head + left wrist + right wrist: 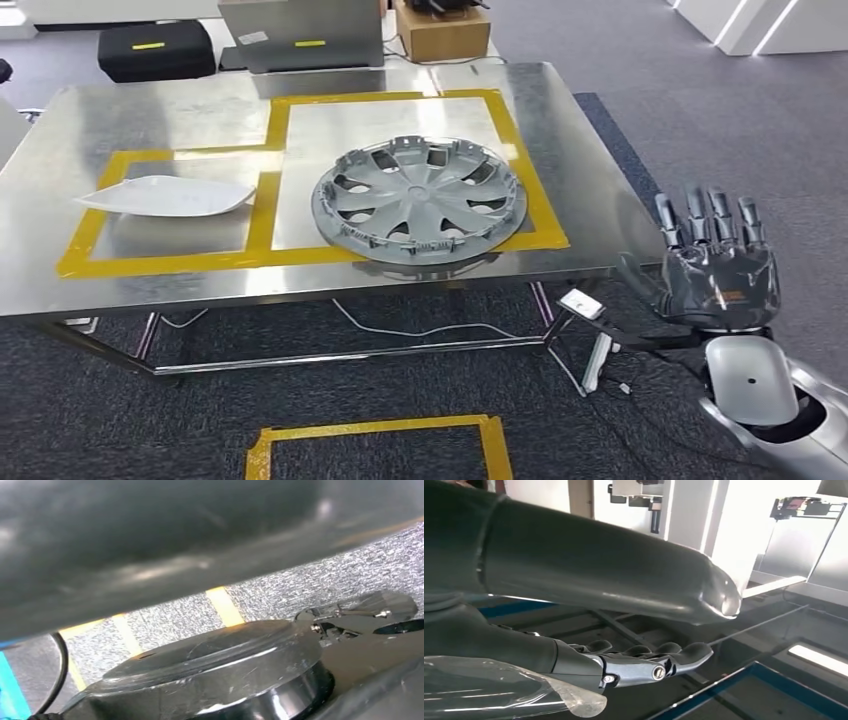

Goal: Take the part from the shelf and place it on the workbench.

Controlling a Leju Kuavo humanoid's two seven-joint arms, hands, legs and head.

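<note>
On the stainless-steel workbench [90, 290], the round grey plastic wheel cover [419, 197] is seen lying flat, its ribbed inner face turned up, inside the right-hand square outlined in yellow tape [535, 180]. Being round, it shows no long axis; its near rim is laid over the front tape line and reaches towards the table's front edge. Just to the left, in the neighbouring taped rectangle, a white leaf-shaped flat panel [165, 195] is spotted, its long axis running left to right, the pointed end at the left.

Off the table's right front corner, the right hand [716, 268] is raised above the carpet, back towards the camera, fingers [712, 215] spread and extended upward, nothing held. From the right wrist view the same fingers [644, 662] are shown straight and bare beneath the thick thumb [614, 570].

Whether the left hand is spread or curled cannot be told: a dark blurred mass is pressed across its wrist view. Under the bench, a small white box [581, 303] and trailing cables are made out, details too small.
</note>
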